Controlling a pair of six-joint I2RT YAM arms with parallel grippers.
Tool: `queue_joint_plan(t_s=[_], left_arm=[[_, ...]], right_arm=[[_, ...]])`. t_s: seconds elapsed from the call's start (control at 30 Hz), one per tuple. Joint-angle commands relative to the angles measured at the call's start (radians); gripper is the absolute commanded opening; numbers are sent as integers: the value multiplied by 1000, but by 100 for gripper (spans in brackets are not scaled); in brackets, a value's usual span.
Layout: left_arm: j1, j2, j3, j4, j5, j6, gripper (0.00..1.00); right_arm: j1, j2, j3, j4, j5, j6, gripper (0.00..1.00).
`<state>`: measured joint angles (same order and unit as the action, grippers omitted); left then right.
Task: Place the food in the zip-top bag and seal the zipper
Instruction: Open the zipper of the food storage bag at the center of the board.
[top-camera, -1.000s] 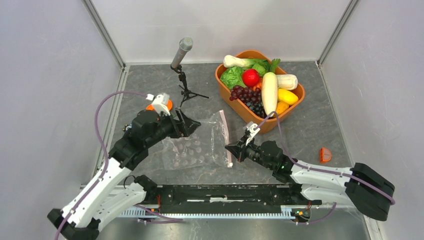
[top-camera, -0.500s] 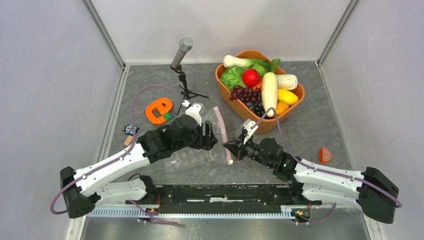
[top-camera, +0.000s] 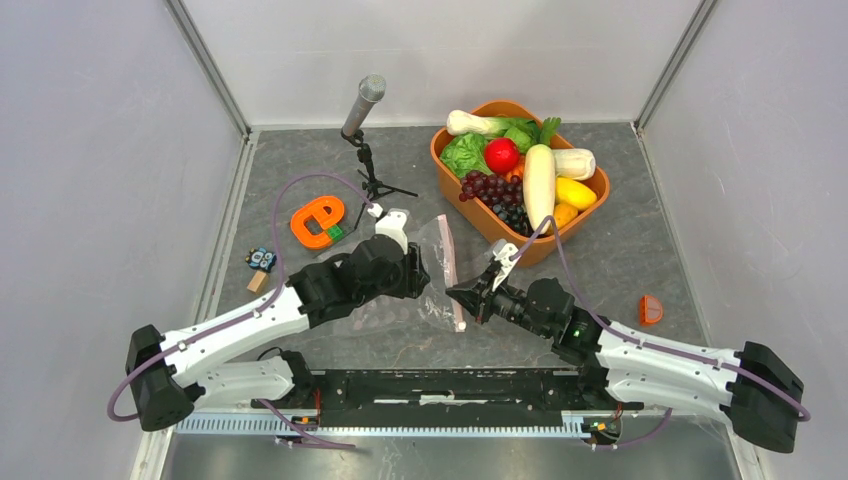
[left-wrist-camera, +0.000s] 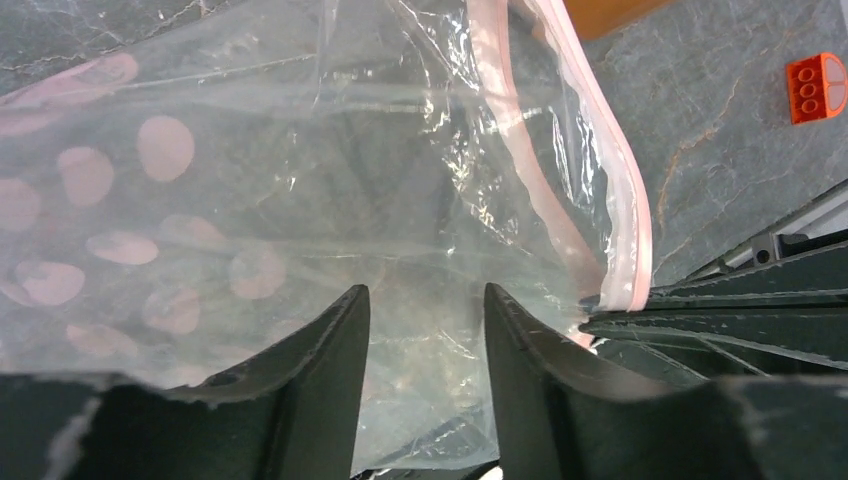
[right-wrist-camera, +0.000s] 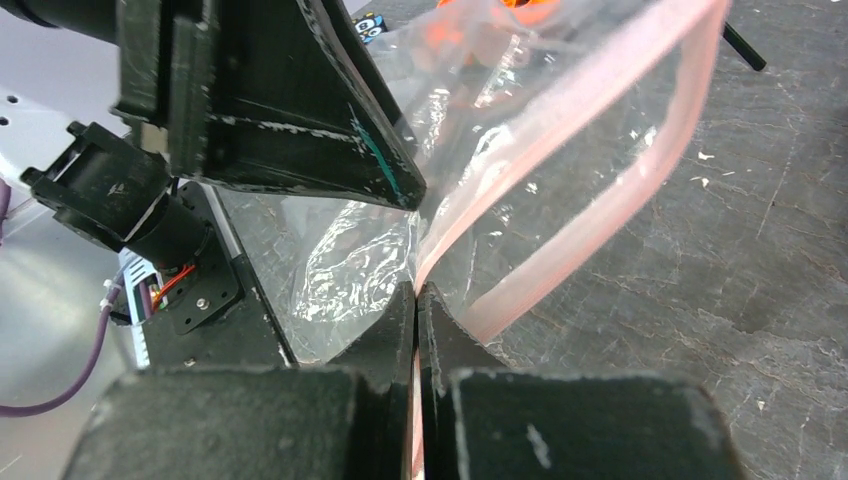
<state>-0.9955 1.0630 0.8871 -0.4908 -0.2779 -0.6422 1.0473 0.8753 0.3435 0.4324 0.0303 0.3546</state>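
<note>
The zip-top bag (top-camera: 400, 315) lies lengthwise left-right, its zipper (top-camera: 450, 262) end facing right.

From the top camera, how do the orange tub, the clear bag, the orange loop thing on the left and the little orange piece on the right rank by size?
1. orange tub
2. clear bag, partly hidden by the left gripper
3. orange loop thing
4. little orange piece

Grey stone-look tabletop (top-camera: 650, 240) enclosed by plain pale walls (top-camera: 100, 150).
</note>
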Motion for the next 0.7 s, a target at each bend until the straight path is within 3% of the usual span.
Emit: queue_joint_plan(t_s=[0.0,0.27,0.43,0.57,0.67], left_arm=[[-5,-14,-38,104,26,4,47],[-5,-45,-70,161,53,4,3],[-5,-71,-77,168,62,38,2],[-5,-127,-102,177,83,74,2],[-5,-193,-128,185,97,91,2]], right_arm=[[10,-32,25,62,-23,12,0],[13,-28,25,61,-27,6,0],[13,-31,14,90,-58,13,3],[14,-66,3,90,-38,30,19],[11,-106,18,15,74,47,31]])
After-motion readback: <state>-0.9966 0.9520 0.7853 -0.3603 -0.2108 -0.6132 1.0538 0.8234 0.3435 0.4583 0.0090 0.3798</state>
